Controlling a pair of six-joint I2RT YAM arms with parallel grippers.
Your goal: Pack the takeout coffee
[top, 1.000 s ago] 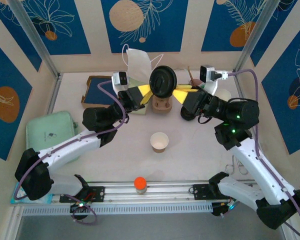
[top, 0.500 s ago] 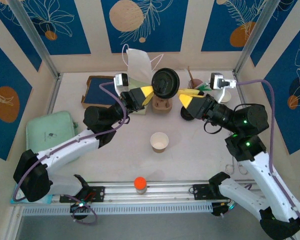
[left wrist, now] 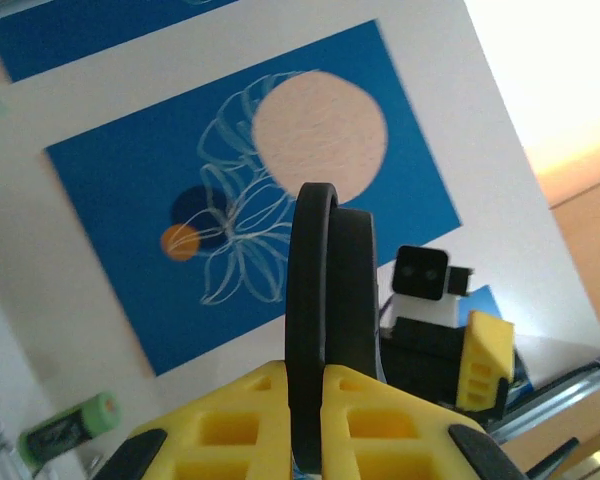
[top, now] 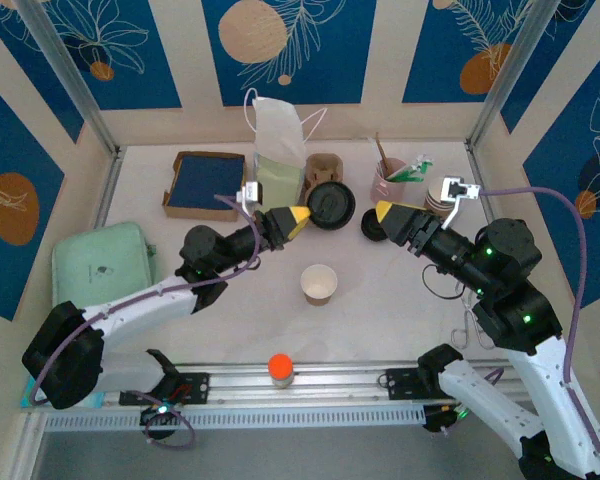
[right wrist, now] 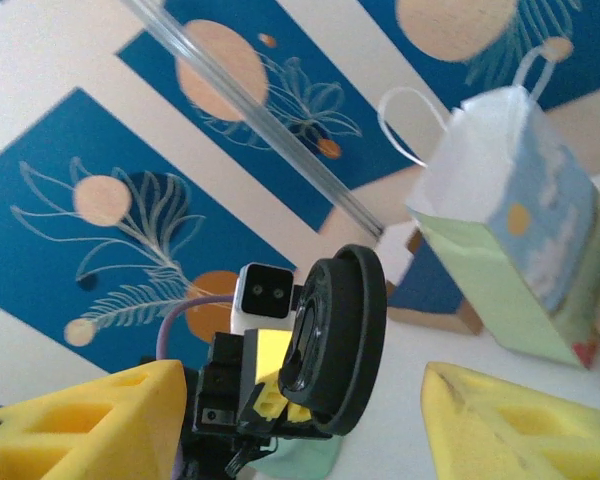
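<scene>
A black coffee lid [top: 332, 205] is held face up above the table's back middle, with my left gripper [top: 298, 215] shut on its rim. In the left wrist view the lid [left wrist: 320, 280] stands edge-on between the yellow fingers [left wrist: 230, 420]. My right gripper [top: 388, 214] stands open just right of the lid, apart from it. From the right wrist the lid [right wrist: 340, 335] is seen nearly side-on, between and beyond my spread yellow fingers [right wrist: 510, 430]. An open paper cup [top: 319, 284] stands upright in the middle of the table, nearer than the lid.
A paper bag [top: 278, 160] stands at the back, with a brown cup carrier [top: 323, 168] beside it. A pink cup with stirrers [top: 388, 178] is back right. A blue-lined box [top: 205, 183] lies back left, a green pouch [top: 98, 270] at left. An orange-capped item [top: 280, 368] sits on the front rail.
My right gripper has opened, let go of the lid and drawn back to the right. The left gripper has brought the lid down and slightly toward the front.
</scene>
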